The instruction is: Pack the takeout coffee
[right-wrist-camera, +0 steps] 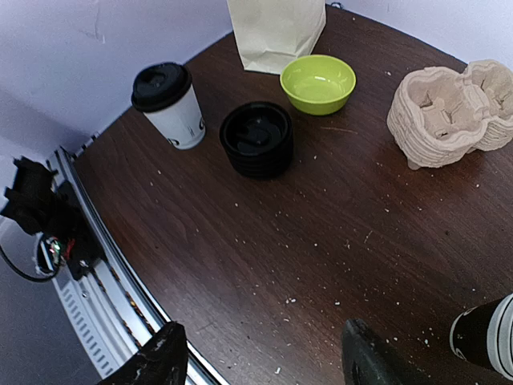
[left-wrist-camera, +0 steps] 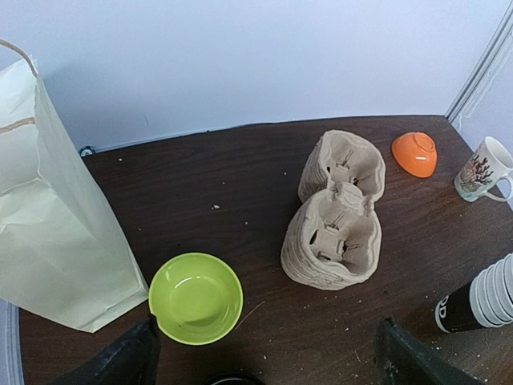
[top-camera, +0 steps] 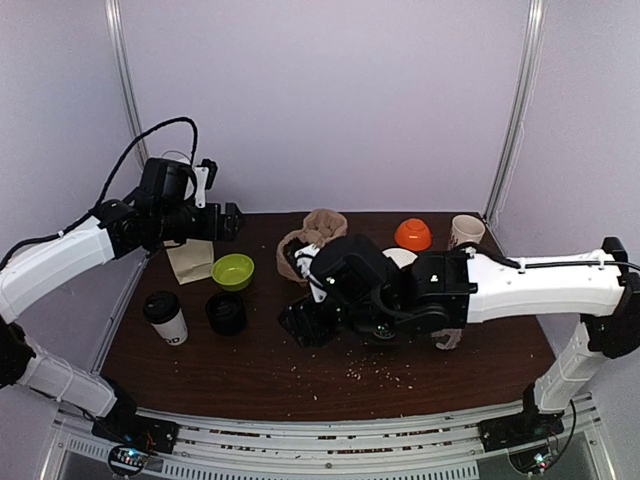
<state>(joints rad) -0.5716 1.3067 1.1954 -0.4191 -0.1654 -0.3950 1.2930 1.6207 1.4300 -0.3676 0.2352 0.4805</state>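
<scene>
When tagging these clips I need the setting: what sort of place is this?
Probably a robotics lab bench staged as a coffee counter: robot arms bolted at a table inside plain walls, with a lidded cup, pulp carriers and a paper bag.

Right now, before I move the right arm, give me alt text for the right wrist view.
The takeout coffee, a white cup with a black lid, stands upright at upper left, a stack of black lids just beside it. Farther back: a green bowl, a paper bag, pulp cup carriers; the right hand hangs open and empty below.
</scene>
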